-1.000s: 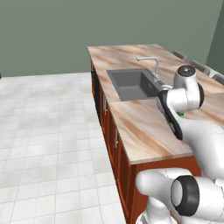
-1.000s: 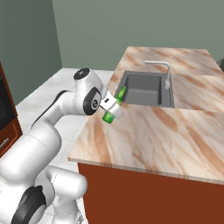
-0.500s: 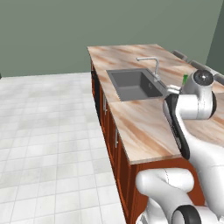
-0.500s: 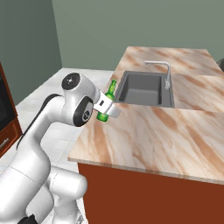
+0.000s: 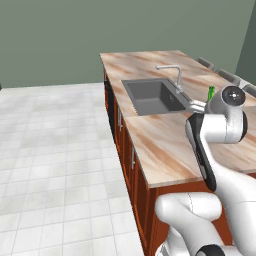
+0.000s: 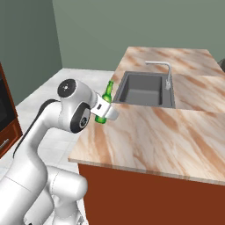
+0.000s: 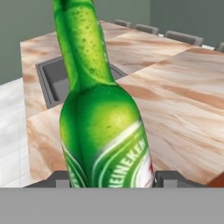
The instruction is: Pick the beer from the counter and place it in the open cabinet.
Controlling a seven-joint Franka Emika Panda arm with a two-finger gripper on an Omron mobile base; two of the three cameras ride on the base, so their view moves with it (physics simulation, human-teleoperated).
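Right base view gives you the clearest read: the counter (image 6: 176, 132) runs long past the sink (image 6: 143, 90), and the beer (image 6: 104, 105) hangs in the air at the counter's near-left edge, short of the sink and off the top. The gripper (image 6: 105, 112) is closed on the beer around its labelled body, the neck tipped only slightly from upright. In the hand view the beer (image 7: 103, 131) sits between the two dark finger tips, so the grasp looks centred. The open cabinet is the goal, and you should swing there slowly, I judge, since a smooth glass body could slip or twist. Keep the bottle near upright, well above the counter edge, and away from the faucet (image 6: 162, 70) beside the sink.
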